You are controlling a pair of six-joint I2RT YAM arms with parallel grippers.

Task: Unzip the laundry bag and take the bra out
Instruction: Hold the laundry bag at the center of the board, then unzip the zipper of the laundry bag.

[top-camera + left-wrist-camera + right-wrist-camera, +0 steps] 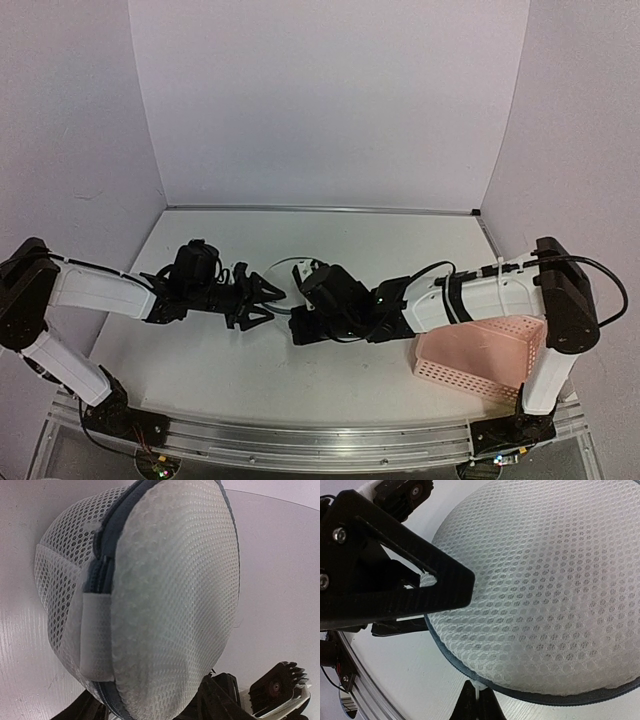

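The laundry bag [170, 595] is a round white mesh case with a dark zipper [102, 550] along its rim, standing tilted on edge at mid table [283, 280]. My left gripper [155, 712] is open, its black fingers either side of the bag's lower edge. One of its fingers [395, 585] crosses the upper left of the right wrist view. My right gripper [479, 700] is shut on a small white zipper pull [481, 686] at the bag's dark rim [545, 590]. From above, both grippers [268, 303] [300, 312] meet at the bag. The bra is hidden.
A pink perforated basket [480, 360] sits at the near right, beside the right arm's base. White walls close the table at the back and sides. A metal rail [300, 440] runs along the near edge.
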